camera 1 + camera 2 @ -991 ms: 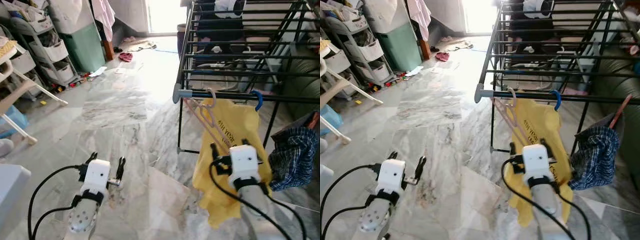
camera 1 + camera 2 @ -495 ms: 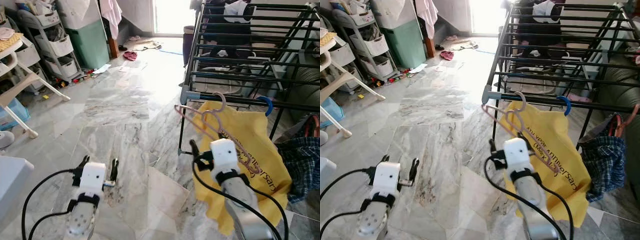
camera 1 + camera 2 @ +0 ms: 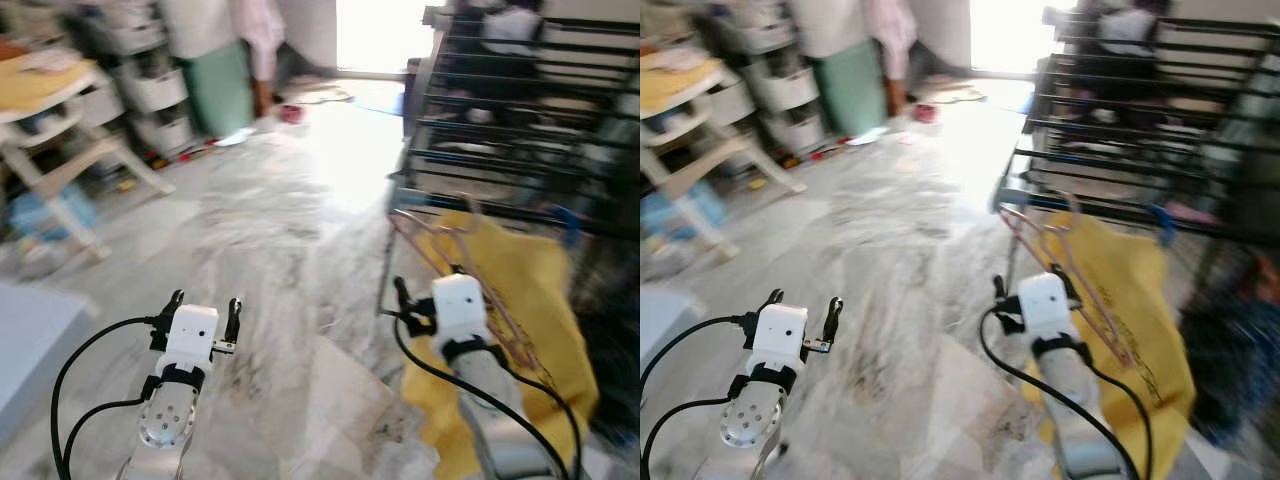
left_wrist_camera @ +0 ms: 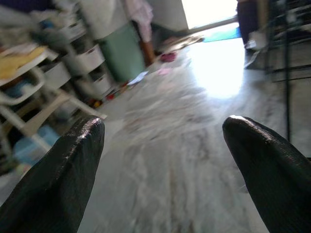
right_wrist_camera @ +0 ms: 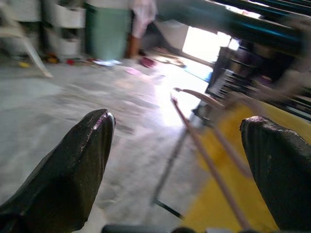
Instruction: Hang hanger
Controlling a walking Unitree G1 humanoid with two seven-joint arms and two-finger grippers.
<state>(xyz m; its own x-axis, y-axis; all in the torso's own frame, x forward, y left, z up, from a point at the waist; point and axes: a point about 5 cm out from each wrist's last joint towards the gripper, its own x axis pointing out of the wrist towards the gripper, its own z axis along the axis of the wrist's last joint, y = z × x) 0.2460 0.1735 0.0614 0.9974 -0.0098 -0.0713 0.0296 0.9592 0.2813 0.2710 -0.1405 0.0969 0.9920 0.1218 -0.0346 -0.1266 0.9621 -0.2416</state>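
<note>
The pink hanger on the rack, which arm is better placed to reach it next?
Probably the right. The right gripper, open, sits just in front of the hanger with the yellow shirt on the rack. The left gripper hovers over bare floor, well away.

A thin pink hanger hangs tilted by its hook from the front rail of the black drying rack, lying against a yellow cloth hung beside it; blur hides finer detail.
</note>
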